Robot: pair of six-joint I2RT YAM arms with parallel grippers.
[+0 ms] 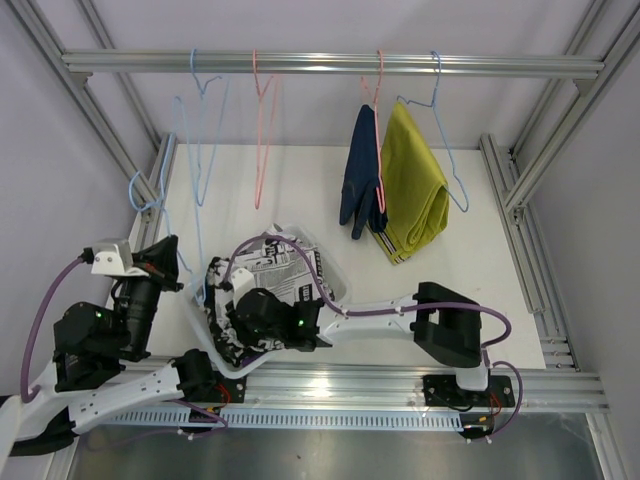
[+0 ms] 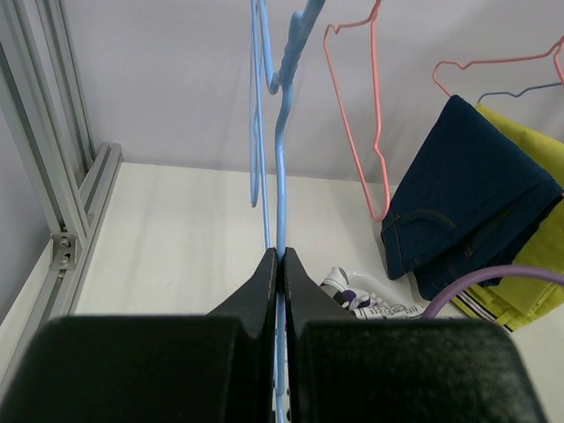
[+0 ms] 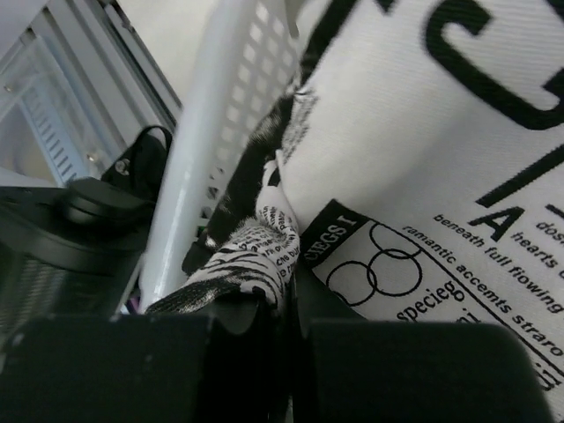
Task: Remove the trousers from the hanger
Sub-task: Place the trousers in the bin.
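Navy trousers (image 1: pixel 358 185) hang on a pink hanger (image 1: pixel 379 150) on the rail, with mustard yellow trousers (image 1: pixel 412 185) on a blue hanger (image 1: pixel 450 170) beside them. White trousers with black print (image 1: pixel 285 265) lie in a white basket (image 1: pixel 335 285) over black-and-white splotched cloth (image 1: pixel 225 338). My right gripper (image 1: pixel 228 322) is down in the basket, shut on a fold of the printed trousers (image 3: pixel 264 233). At the left, off the rail, my left gripper (image 1: pixel 172 262) is shut on the wire of a bare blue hanger (image 2: pixel 280 150).
One bare blue hanger (image 1: pixel 200 130) and one bare pink hanger (image 1: pixel 265 130) hang on the rail (image 1: pixel 330 63) to the left of the clothed ones. Aluminium frame posts (image 1: pixel 520 190) border the white table (image 1: pixel 300 190) on both sides. The basket wall (image 3: pixel 211 132) rises just left of my right fingers.
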